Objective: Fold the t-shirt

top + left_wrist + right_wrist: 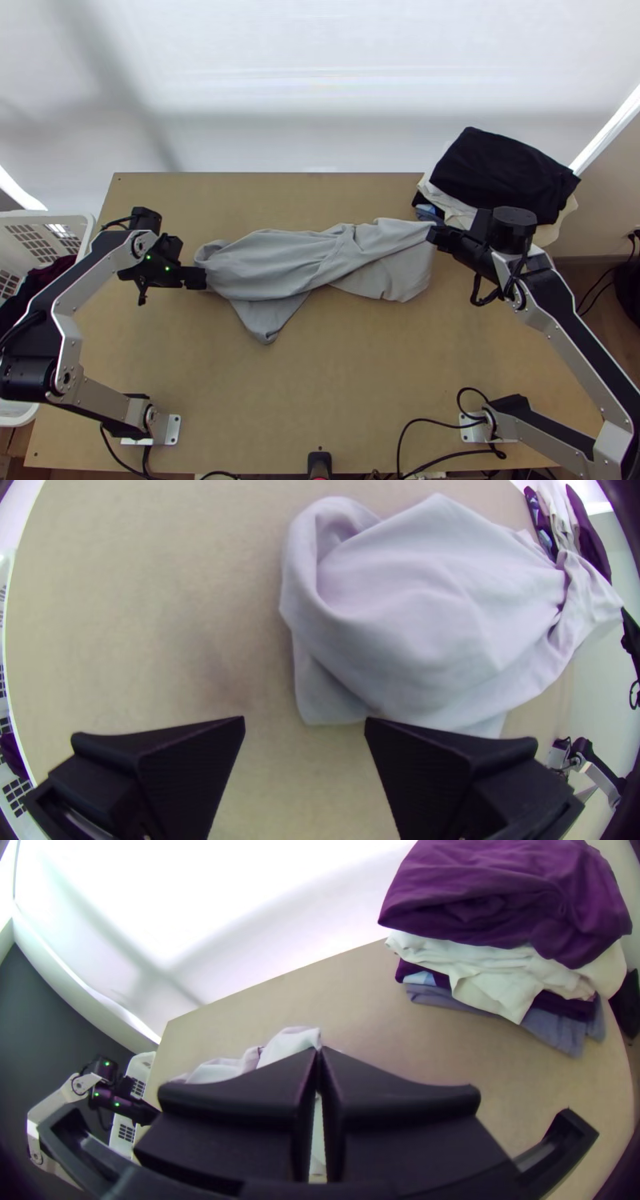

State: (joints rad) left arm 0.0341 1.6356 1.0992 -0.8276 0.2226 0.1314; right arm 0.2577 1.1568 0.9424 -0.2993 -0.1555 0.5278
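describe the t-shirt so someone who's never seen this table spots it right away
On the wooden table, look toward the middle. The grey t-shirt stretches from beside the left gripper to the right gripper, which pinches its end. Unlike the stacked clothes at the far right corner, it lies loose and bunched.

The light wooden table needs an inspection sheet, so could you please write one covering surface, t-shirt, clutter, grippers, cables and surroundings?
Surface: light wooden table; spills, nothing seen.
T-shirt: grey, bunched lengthwise, not folded.
Clutter: stacked clothes, far right; white basket at left, dark clothes inside.
Left gripper: open, beside the shirt's left end.
Right gripper: shut on the shirt's right end.
Cables: black, curving near the right arm's base.
Surroundings: white backdrop behind the table.
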